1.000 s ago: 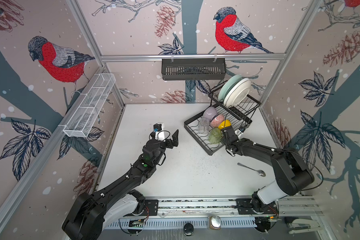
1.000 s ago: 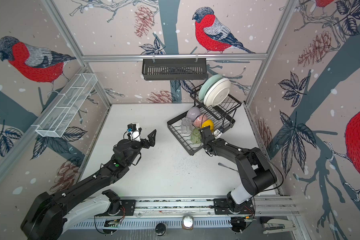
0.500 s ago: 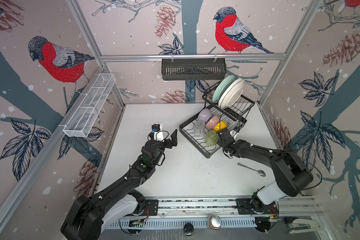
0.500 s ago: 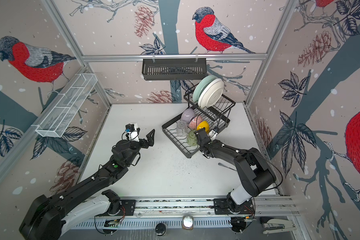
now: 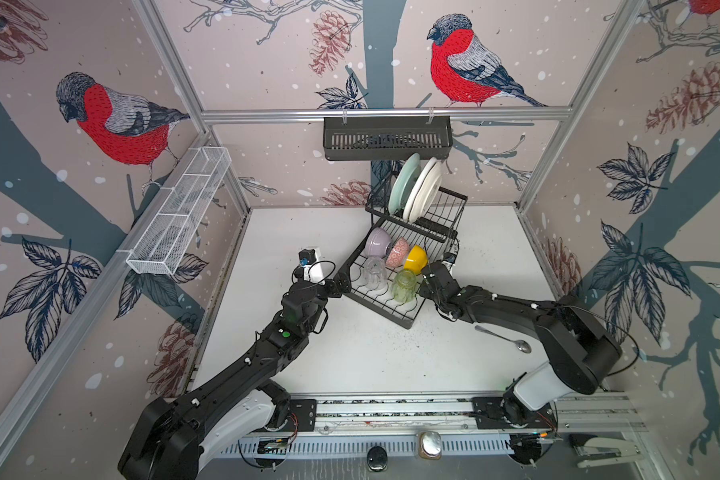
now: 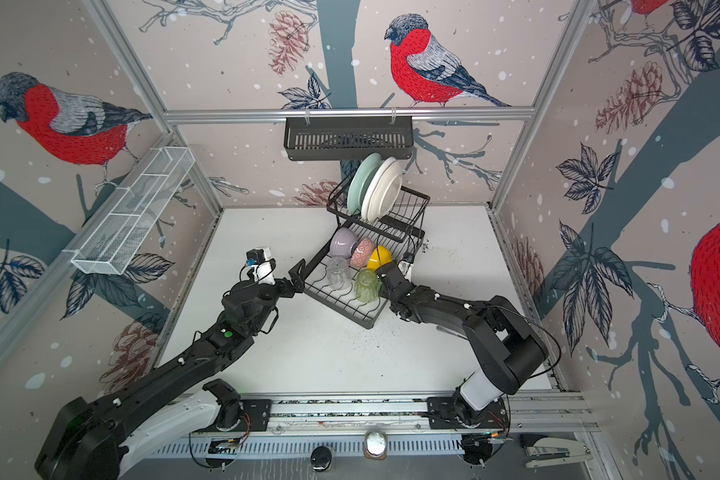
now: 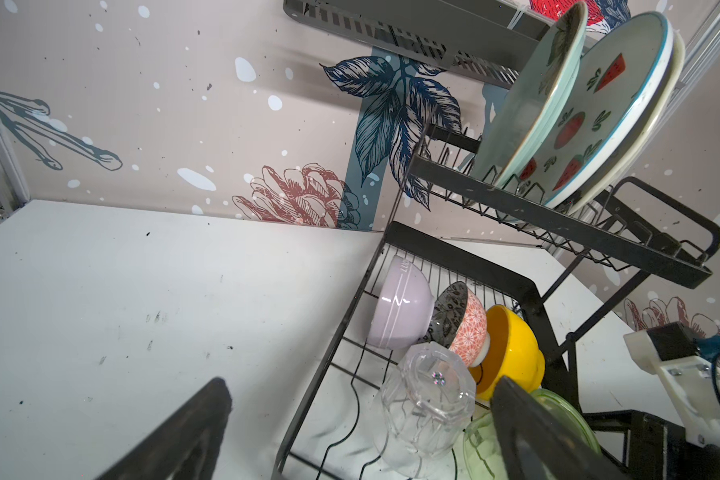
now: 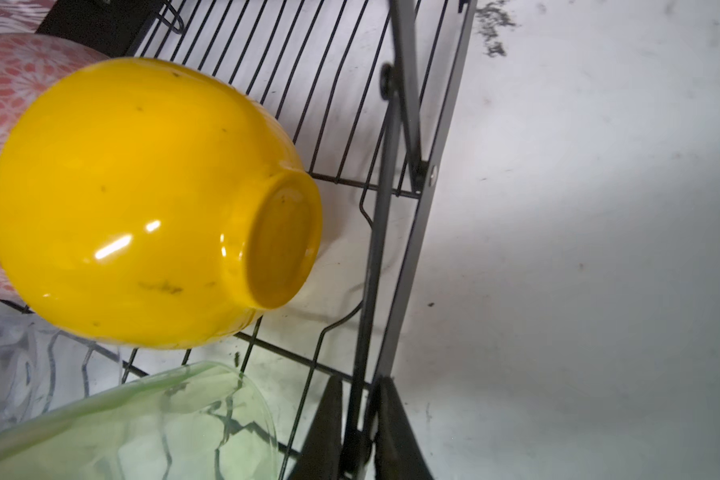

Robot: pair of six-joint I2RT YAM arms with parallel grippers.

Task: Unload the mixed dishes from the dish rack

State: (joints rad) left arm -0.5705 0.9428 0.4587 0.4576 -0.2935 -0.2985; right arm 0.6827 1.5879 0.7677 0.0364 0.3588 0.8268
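Toward the back of the white table point(image 5: 292, 365) stands the black wire dish rack point(image 7: 558, 220), with three plates point(image 5: 416, 187) upright on its raised tier. Below, a lilac bowl point(image 5: 378, 242), pink-patterned bowl point(image 5: 398, 252) and yellow bowl point(image 5: 416, 258) lean beside an upturned clear glass point(image 5: 374, 273) and green glass point(image 5: 404, 286). I see the right gripper point(image 8: 358, 432) pinching the rack's side rail, and the left gripper point(image 7: 350, 415) gaping wide at its corner.

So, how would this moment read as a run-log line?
right gripper: shut on dish rack edge | left gripper: open, astride rack's opposite edge | plates, bowls, glasses: in rack | spoon: on table
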